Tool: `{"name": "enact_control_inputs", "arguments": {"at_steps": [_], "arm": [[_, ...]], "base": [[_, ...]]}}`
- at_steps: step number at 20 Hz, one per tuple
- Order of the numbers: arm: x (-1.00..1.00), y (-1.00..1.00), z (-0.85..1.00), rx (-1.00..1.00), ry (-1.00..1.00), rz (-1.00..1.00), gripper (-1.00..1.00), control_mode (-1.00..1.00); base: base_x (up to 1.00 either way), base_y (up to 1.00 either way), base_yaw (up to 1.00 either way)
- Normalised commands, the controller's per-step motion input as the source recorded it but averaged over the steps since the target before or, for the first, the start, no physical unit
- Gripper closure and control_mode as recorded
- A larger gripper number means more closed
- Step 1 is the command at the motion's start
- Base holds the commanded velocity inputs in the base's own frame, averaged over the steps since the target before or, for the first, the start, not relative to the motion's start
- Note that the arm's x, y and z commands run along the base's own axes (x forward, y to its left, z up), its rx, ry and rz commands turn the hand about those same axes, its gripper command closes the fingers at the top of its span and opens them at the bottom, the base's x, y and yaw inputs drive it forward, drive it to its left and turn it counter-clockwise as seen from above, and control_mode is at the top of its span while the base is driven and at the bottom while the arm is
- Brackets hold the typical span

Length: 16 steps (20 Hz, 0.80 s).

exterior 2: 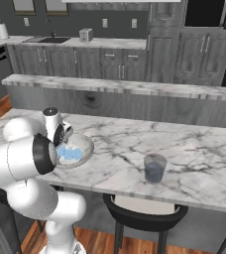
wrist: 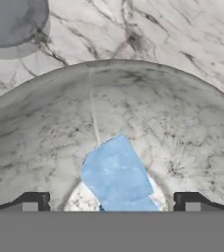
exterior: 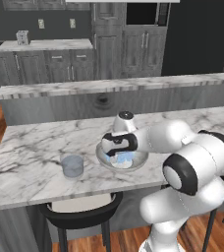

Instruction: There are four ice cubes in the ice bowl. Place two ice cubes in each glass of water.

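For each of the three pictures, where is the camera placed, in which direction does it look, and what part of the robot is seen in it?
Left base view: behind the arm on its left, facing forward and down at the marble counter; the arm rises at lower right.
Right base view: behind on its right, same counter; the arm rises at lower left.
Hand view: on the hand, looking down into the ice bowl; the open tool shows its two tips at the bottom, above the ice cubes.
Both base views share the ice bowl, the ice cubes and a glass of water.

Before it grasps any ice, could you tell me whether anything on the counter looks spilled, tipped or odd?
Nothing stands out. The bowl sits level with pale blue ice inside, and the glass stands upright on the counter, no spill around either.
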Motion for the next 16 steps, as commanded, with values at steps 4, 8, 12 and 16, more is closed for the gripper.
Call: {"name": "enact_control_inputs", "arguments": {"at_steps": [4,8,12,16], "arm": [[0.16,0.03,-0.26,-0.03,0.0,0.0,-1.0,-1.0],[0.09,0.0,-0.24,-0.02,0.0,0.0,-1.0,-1.0],[0.13,0.14,-0.15,0.0,0.0,0.0,-1.0,-1.0],[0.11,0.16,-0.17,0.0,0.0,0.0,-1.0,-1.0]], "base": [[0.0,0.0,0.0],[0.0,0.0,0.0],[0.0,0.0,0.0],[0.0,0.0,0.0]]}}
